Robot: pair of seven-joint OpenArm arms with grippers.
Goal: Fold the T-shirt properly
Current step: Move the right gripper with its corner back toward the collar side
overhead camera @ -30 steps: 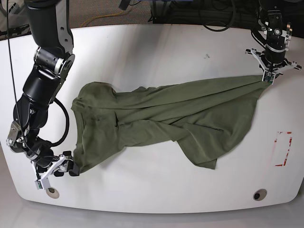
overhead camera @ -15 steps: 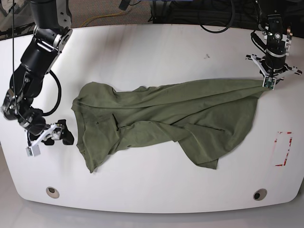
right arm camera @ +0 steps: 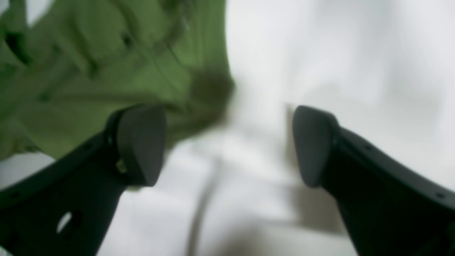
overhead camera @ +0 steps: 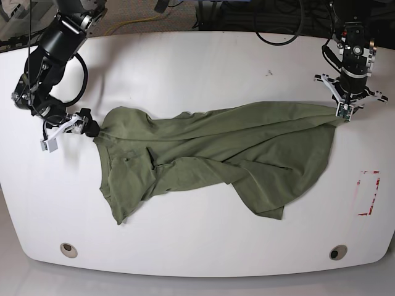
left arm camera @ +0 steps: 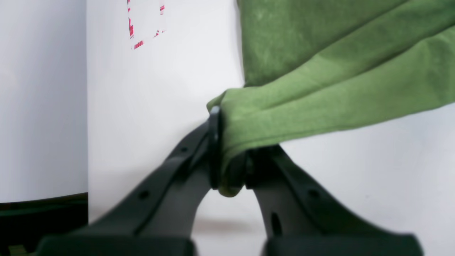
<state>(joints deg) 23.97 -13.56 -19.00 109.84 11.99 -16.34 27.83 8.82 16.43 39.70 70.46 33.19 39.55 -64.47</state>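
Note:
The olive-green T-shirt [overhead camera: 210,160] lies crumpled and stretched across the white table [overhead camera: 197,74]. My left gripper [overhead camera: 341,110] is at the shirt's far right corner, shut on a bunched fold of the cloth [left arm camera: 270,113]. In the left wrist view that gripper [left arm camera: 229,170] pinches the fabric between its black fingers [left arm camera: 188,167]. My right gripper [overhead camera: 88,127] sits at the shirt's left edge. In the blurred right wrist view it [right arm camera: 227,145] stands open and empty over bare table, with the T-shirt [right arm camera: 106,64] behind the left pad [right arm camera: 140,142].
A red-taped rectangle [overhead camera: 368,193] marks the table near its right edge, also seen as a tape mark [left arm camera: 145,25]. Two round holes [overhead camera: 68,249] [overhead camera: 337,252] sit near the front edge. Cables lie behind the table.
My right arm has swung from the shirt's near-left corner, by the front edge, back to the shirt's left edge, its jaws wide. The left gripper keeps its hold and has shifted slightly.

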